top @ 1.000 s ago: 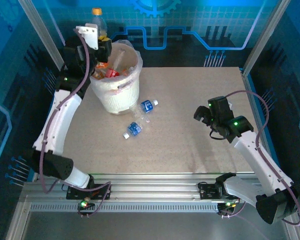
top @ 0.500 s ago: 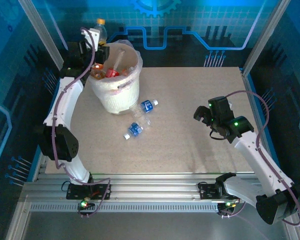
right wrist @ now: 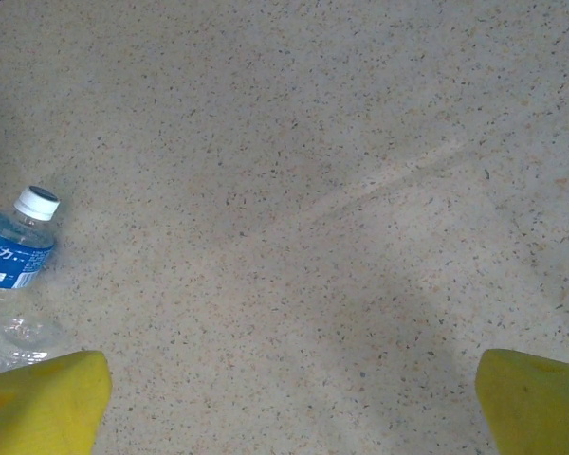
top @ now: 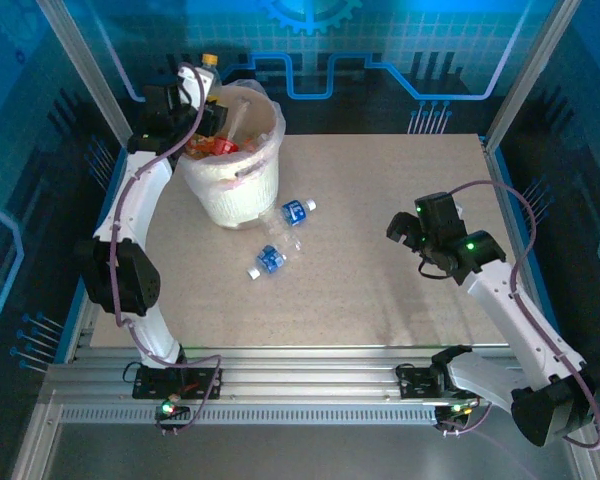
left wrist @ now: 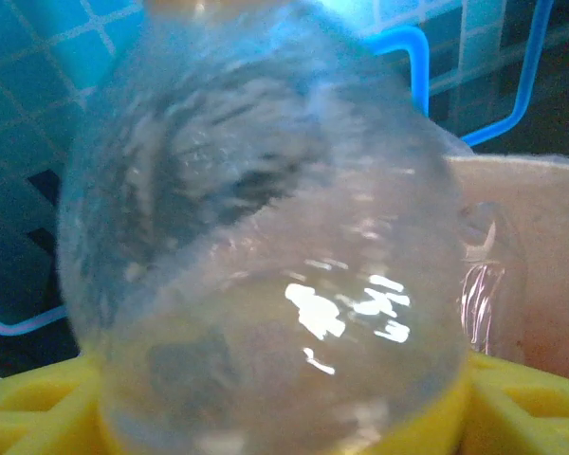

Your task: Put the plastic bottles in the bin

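Drop step: the left claw (left wrist: 284, 408) has a clear bottle (left wrist: 266, 237) at the far-left rim of the bin (top: 235, 195). The bottle fills the gap between its fingers (left wrist: 38, 408) — whether they clamp it or stand loose, I cannot tell. Next it must fall inside the rim. The right claw (top: 408, 232) hangs wide apart, empty, over the table (top: 400, 180) — 2 blue-labelled bottles (top: 295, 211) lie beside the bin.
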{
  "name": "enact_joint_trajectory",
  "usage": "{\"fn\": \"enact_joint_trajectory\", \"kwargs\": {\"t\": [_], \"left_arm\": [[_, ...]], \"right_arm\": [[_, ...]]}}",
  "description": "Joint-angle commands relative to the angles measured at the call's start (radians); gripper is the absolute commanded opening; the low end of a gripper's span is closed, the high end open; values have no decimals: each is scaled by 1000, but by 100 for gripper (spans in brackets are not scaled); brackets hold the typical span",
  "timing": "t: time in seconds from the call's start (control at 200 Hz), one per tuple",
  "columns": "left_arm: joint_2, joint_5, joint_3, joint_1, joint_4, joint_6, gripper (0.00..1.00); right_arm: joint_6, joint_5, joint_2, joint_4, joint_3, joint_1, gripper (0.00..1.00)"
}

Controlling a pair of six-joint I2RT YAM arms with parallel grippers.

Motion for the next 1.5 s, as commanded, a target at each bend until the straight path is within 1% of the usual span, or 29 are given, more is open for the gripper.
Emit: {"fn": "enact_joint_trajectory", "kwargs": {"t": [0.0,0.205,0.46,0.575,0.74,0.985,1.136,1.491], "left_arm": [[2,-14,17,8,-28,44,80],[-9,-4,14,8,-25,18,80],[-34,40,14,9,3,-82,78],[-58,40,17,8,8,-170,75],[-75,18,59,9,-33,-292,65],[-2,32,186,23,-148,-479,58],[49,44,219,46,-183,-589,53],[93,113,206,48,-225,-648,51]], "right_arm": [[1,-6,2,0,5,-5,100],[3,-10,1,4,2,-5,100],[-1,-10,-1,-1,1,-5,100],[0,-10,-1,-2,0,-5,100],[1,-11,-1,-1,-1,-5,100],[7,-13,-4,-2,-9,-5,100],[8,-3,-16,-16,-9,-5,100],[16,7,-24,-29,-14,-5,100]]}}
